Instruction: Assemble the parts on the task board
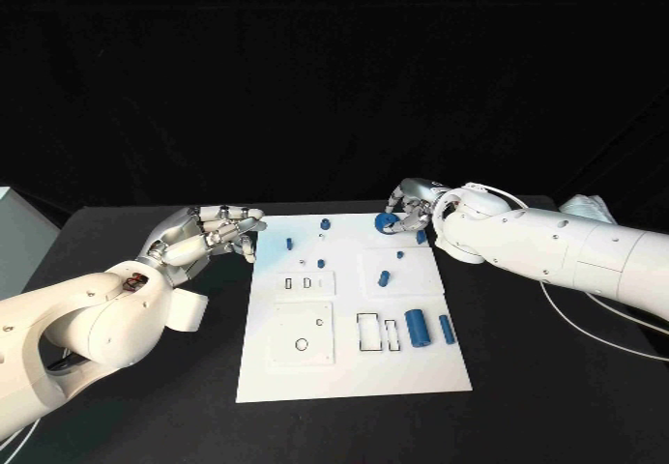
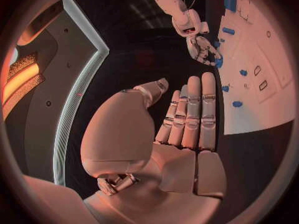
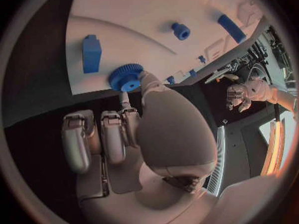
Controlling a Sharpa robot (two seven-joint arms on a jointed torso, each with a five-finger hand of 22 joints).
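- Right silver many-fingered hand (image 1: 406,205) sits at the far right corner of the flat white task board (image 1: 349,372), pinching a small round blue toothed gear (image 1: 385,221) between thumb and a fingertip; its other fingers are curled back.
- Right wrist view confirms it: the gear (image 3: 126,77) is at the thumb tip, right at the board's edge (image 3: 118,5). Cannot tell if the gear touches the board surface.
- Left silver many-fingered hand (image 1: 212,232) is just off the board's far left corner, over the black table (image 1: 139,425), holding nothing. Left wrist view shows the fingers (image 2: 193,112) straight and side by side, thumb set apart.
- Loose parts on the board: a blue cylinder (image 1: 416,322) and a blue bar (image 1: 448,329) lie side by side near the right edge, next to rectangular slots.
- A small blue oblong piece (image 1: 384,278) lies mid-board, on the right half.
- Several small blue pegs (image 1: 325,223) stand along the far part of the board, between the two hands.
- A square blue block (image 3: 91,53) lies beside the gear in the right wrist view.
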